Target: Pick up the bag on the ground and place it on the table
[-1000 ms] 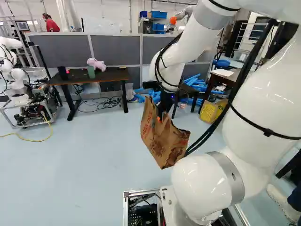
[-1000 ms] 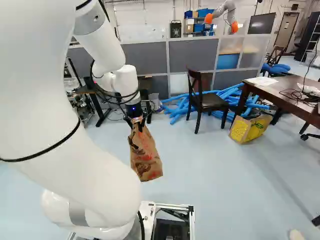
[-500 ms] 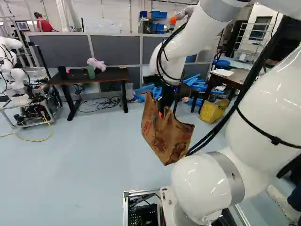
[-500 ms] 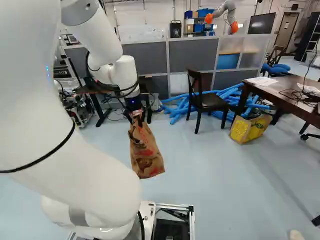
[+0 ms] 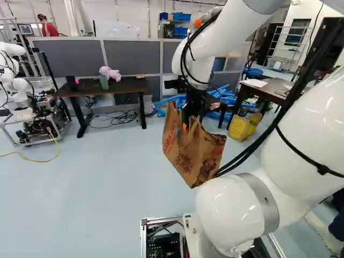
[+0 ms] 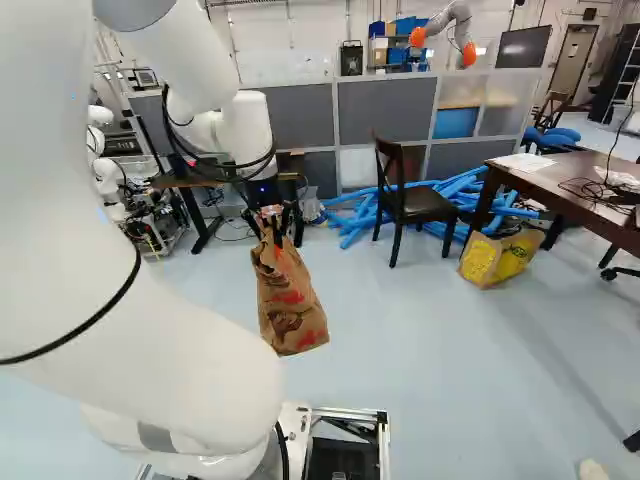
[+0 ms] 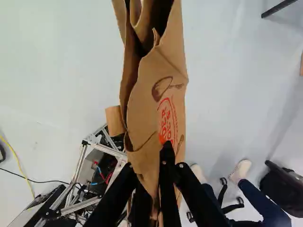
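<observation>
In the left base view my gripper (image 5: 187, 124) is at the top edge of the brown paper bag (image 5: 192, 153), which hangs tilted in the air above the floor. The wrist view shows the gripper (image 7: 160, 182) shut on the paper of the bag (image 7: 158, 94), whose folded body stretches out ahead of the fingers. A dark-topped table (image 5: 126, 85) stands beyond, left of the bag in the left base view. Another table (image 6: 560, 178) is at the right of the right base view.
On the far table are a pink plush toy (image 5: 110, 73) and a green container (image 5: 104, 81). A chair (image 6: 412, 205), blue foam tubes (image 6: 350, 220) and a yellow-printed bag (image 6: 500, 257) stand beyond the arm. Another robot (image 5: 16, 80) is at far left. A person's legs (image 7: 255, 198) show near the base.
My arm has swung a little, its upper links shifting, and the held bag has moved slightly with it: rightward in the left base view. The base has not moved.
</observation>
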Motion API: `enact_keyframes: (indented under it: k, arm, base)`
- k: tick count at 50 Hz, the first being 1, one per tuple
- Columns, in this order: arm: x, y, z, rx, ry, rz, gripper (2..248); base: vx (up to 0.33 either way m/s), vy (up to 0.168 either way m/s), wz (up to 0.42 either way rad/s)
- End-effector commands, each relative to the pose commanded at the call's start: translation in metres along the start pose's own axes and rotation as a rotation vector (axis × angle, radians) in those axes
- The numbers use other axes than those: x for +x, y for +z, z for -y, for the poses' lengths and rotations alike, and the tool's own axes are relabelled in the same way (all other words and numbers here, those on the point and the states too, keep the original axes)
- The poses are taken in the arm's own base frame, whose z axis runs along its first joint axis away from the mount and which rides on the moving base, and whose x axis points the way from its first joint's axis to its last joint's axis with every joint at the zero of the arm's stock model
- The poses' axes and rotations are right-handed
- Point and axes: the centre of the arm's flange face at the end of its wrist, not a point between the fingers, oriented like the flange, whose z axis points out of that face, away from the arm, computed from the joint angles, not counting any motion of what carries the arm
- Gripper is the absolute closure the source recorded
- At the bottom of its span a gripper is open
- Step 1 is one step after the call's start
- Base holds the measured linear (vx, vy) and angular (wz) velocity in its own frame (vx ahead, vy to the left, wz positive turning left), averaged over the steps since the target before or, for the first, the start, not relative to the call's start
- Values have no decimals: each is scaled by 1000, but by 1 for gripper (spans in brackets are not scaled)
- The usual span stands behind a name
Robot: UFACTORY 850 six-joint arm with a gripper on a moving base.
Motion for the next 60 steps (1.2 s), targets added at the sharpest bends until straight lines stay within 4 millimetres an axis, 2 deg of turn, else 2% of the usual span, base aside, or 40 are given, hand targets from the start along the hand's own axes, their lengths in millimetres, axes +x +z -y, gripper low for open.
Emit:
enact_keyframes:
  k: [60]
  arm:
    - [8, -90, -3, -2, 1, -20, 229]
  base:
    - [0, 0, 0]
